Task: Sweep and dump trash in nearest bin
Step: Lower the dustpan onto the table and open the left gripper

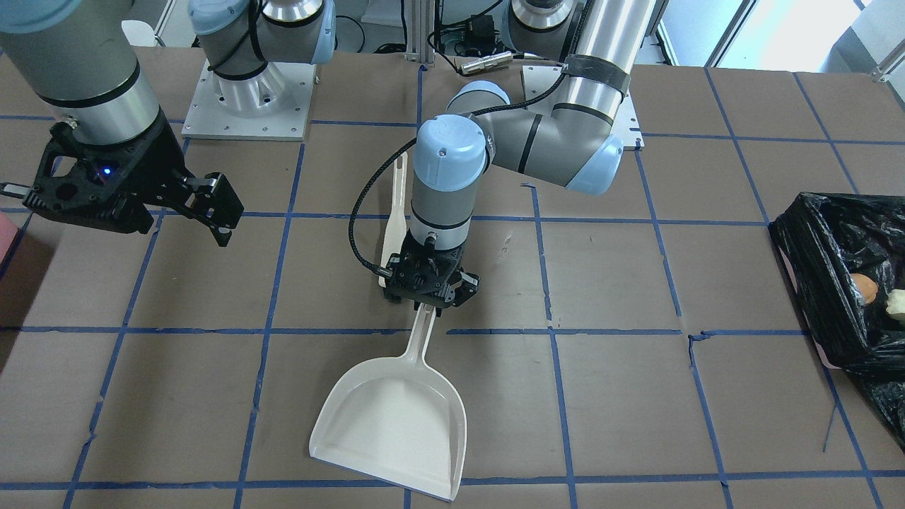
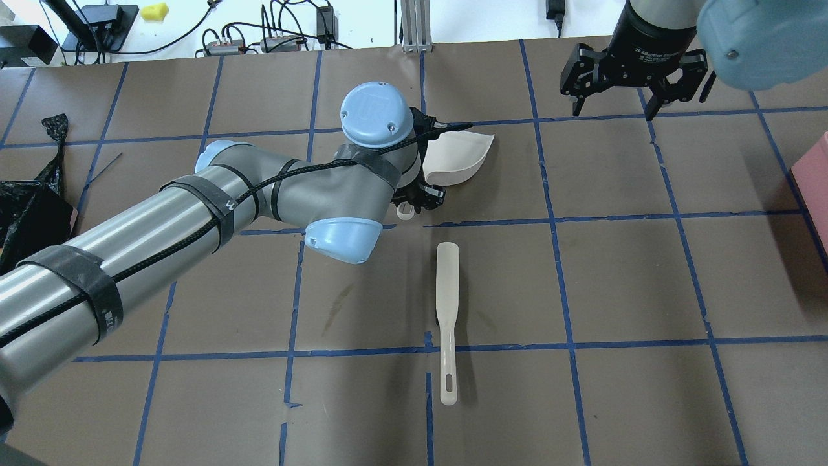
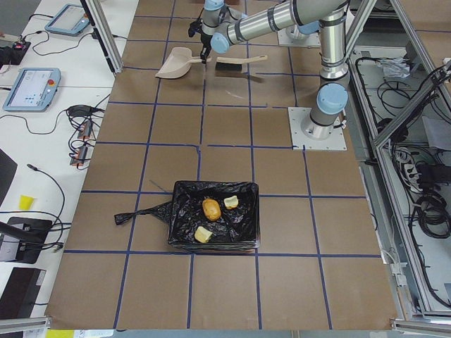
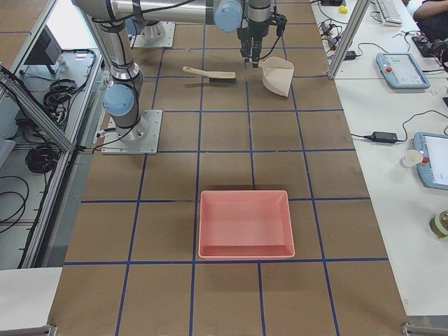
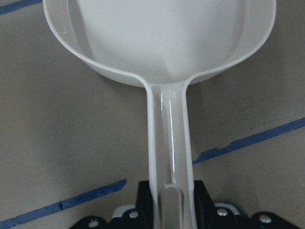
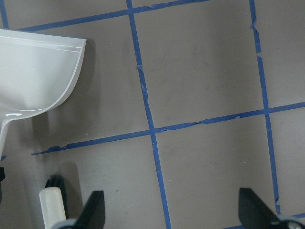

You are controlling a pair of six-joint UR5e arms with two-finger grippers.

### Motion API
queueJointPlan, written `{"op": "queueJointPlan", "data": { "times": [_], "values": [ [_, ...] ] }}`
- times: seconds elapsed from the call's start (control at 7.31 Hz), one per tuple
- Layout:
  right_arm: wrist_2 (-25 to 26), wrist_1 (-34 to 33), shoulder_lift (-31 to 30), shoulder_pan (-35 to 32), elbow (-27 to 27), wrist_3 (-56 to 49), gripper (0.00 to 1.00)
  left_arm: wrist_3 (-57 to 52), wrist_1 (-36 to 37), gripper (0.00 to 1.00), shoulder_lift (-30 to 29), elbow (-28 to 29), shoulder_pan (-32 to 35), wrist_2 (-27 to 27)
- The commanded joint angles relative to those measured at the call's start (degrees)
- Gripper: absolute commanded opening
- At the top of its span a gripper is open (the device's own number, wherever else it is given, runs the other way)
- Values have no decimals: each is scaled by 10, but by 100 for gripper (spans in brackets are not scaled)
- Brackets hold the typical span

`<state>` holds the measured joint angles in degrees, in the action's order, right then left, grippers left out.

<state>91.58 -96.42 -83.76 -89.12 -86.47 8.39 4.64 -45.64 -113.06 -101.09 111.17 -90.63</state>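
Left gripper (image 1: pixel 428 304) has its jaws clamped on the handle of the dustpan (image 1: pixel 396 424), scoop pointing away from the robot, near the middle of the table (image 1: pixel 636 283); the left wrist view shows the handle running straight out from between the jaws, whose tips show just above the bottom edge. Right gripper (image 2: pixel 613 111) hangs above the table well apart from the pan, jaws wide, holding nothing. Trash (image 3: pixel 211 208) is well away from both sets of jaws, inside the bin (image 3: pixel 176 218) at the table end on the robot's left: potato-like oval (image 1: pixel 864 288), yellow-green chunk (image 3: pixel 230 202) and bread-like lump (image 3: pixel 204 234), all on the black liner. The front-facing view cuts the bin at its right edge, so only the oval and one pale scrap (image 1: pixel 896 302) show there. Brush (image 2: pixel 446 323) lies flat on the table near the pan handle, on the robot's side, partly hidden by the left arm in the front-facing view. Cannot tell whether the pan rests fully on the table. Pink tray (image 4: pixel 245 224) sits at the other table end
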Motion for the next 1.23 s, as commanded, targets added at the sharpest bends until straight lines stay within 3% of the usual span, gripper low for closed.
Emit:
{"op": "queueJointPlan", "data": {
  "times": [0.0, 0.55, 0.82, 1.09],
  "values": [
    [0, 0, 0, 0, 0, 0, 100, 2, 1, 100, 0, -1, 0, -3],
    [0, 0, 0, 0, 0, 0, 100, -8, -13, 100, 25, 13, -23, -2],
    [0, 0, 0, 0, 0, 0, 100, -36, -125, 100, 71, 40, -83, 1],
    [0, 0, 0, 0, -1, 0, 100, -68, -309, 100, 141, 97, -150, -1]
  ]
}}
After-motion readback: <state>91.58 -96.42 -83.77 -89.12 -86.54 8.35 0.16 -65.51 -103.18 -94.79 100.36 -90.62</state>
